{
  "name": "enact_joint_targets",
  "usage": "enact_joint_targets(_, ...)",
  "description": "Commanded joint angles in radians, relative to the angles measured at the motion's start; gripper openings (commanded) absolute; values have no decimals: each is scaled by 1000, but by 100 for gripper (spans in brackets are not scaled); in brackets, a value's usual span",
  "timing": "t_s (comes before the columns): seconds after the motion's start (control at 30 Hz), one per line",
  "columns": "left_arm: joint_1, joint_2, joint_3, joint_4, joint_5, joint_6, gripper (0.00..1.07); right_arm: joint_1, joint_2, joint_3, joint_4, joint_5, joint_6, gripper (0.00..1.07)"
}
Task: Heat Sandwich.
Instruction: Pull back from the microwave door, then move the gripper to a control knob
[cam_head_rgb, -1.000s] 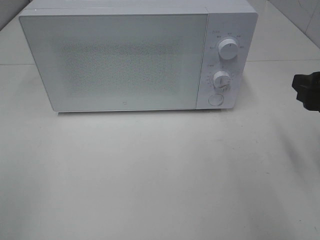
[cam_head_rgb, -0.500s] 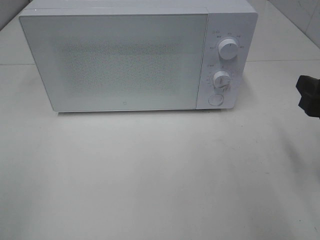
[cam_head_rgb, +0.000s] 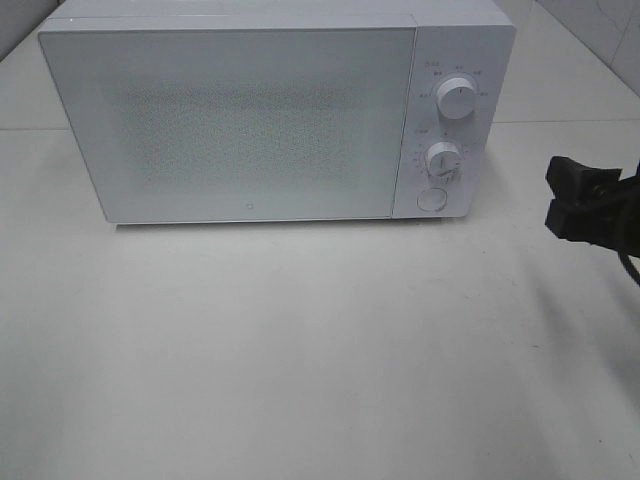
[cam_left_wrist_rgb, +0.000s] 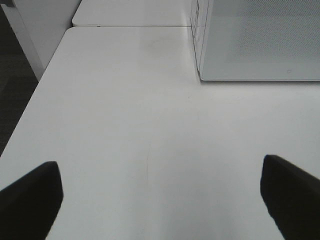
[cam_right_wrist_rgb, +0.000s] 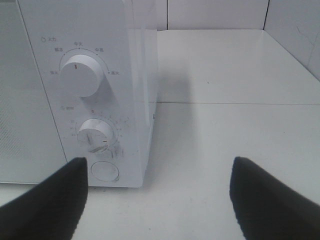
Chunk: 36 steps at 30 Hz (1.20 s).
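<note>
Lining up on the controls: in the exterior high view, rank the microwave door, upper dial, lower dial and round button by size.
Microwave door, by far.
Upper dial and lower dial: near alike, unranked.
Round button, slightly smallest.

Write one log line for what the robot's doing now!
microwave: door shut | sandwich: not in view | right gripper: open, empty, right of control panel | left gripper: open, empty, over table

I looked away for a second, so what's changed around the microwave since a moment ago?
The right gripper has moved in from the right edge of the exterior high view toward the microwave. Its fingers are open and hold nothing. The microwave has stayed where it was, with its door shut.
</note>
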Motion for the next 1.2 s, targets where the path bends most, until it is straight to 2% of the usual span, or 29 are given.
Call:
enact_joint_targets(0.03,1,-28,2,-5,-9,0,101,66,50,0,82,-77,-19,76)
enact_joint_targets(0.43,1,-28,2,-5,-9,0,101,318,247,-14,347,-299,-56,76)
enact_joint_targets(0.63,1,-28,2,-5,-9,0,101,388,330,-72,397,-324,-70,76)
enact_joint_targets(0.97,1,-28,2,-5,-9,0,101,394,390,-146,406,-303,-69,76)
enact_joint_targets(1.2,1,-28,2,-5,-9,0,101,394,390,-152,408,-299,-70,76)
